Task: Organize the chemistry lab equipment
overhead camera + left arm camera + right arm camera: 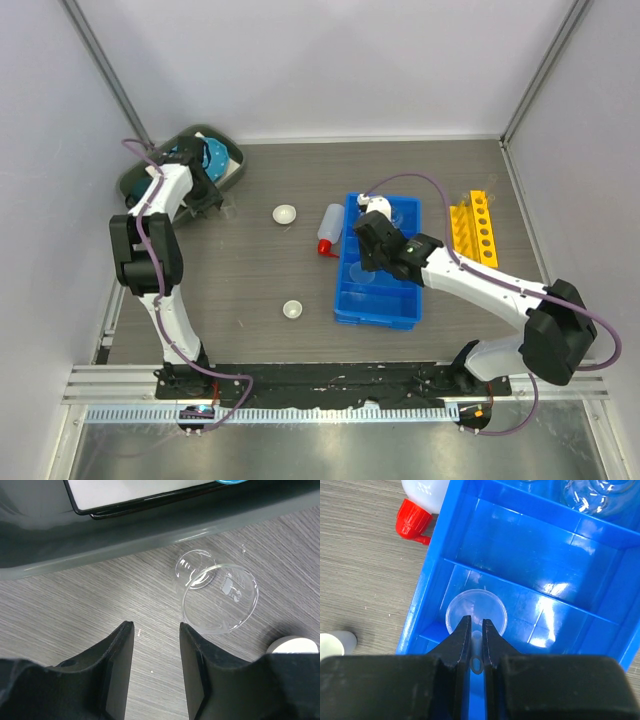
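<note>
The left end effector [156,627] is hanging open over the surface [75,610], and a glass beaker [220,597] is standing upright just ahead of it, near the green tray [100,545]. The right end effector [476,622] is pinching the stem of a clear funnel [475,602] inside the blue bin [535,555].

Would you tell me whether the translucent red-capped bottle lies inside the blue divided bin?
No, the translucent red-capped bottle lies on the grey table outside the blue divided bin.

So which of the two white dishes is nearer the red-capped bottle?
The far dish, just left of the bottle; the other dish lies off the bin's near corner.
</note>
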